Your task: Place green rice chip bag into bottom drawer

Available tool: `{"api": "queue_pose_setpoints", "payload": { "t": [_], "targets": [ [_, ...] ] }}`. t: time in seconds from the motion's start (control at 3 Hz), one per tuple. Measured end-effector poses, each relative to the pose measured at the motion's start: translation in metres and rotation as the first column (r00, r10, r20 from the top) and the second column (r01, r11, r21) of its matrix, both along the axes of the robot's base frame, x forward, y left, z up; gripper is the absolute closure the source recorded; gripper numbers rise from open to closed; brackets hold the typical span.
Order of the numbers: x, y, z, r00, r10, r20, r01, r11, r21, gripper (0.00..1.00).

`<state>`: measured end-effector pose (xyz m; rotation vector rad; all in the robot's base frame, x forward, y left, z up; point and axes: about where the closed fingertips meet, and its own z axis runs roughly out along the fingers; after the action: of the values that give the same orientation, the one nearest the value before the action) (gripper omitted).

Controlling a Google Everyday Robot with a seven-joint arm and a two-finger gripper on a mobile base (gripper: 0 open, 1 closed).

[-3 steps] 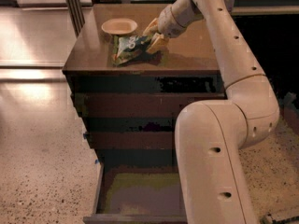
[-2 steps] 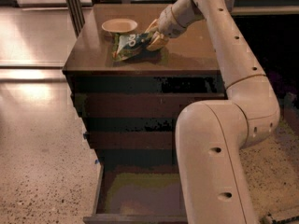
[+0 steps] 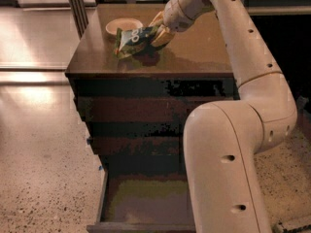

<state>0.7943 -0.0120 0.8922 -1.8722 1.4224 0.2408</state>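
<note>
The green rice chip bag [image 3: 133, 40] is crinkled, with a dark patch and white lettering. It hangs just above the dark wooden cabinet top [image 3: 194, 50], left of centre. My gripper [image 3: 159, 32] is shut on the bag's right end and holds it lifted and tilted. The bottom drawer [image 3: 146, 200] is pulled open at the foot of the cabinet, showing its greenish-grey floor. My white arm crosses in front of its right part.
A round beige bowl [image 3: 124, 26] stands on the cabinet top just behind the bag. Two shallower drawers [image 3: 131, 110] above the bottom one are closed. A dark metal post [image 3: 75, 6] stands at the back left. Speckled floor [image 3: 43, 178] lies to the left.
The bag has come up off the cabinet top in my gripper.
</note>
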Motion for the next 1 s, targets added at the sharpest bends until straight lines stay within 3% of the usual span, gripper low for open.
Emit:
{"api": "queue_pose_setpoints", "payload": {
  "t": [0.67, 1.0],
  "targets": [
    [-0.049, 0.011, 0.091, 0.996, 0.057, 0.069, -0.053, 0.997, -0.062, 1.0],
    [-0.073, 0.008, 0.115, 0.9936, 0.089, 0.069, -0.086, 0.995, -0.045, 1.0]
  ]
}}
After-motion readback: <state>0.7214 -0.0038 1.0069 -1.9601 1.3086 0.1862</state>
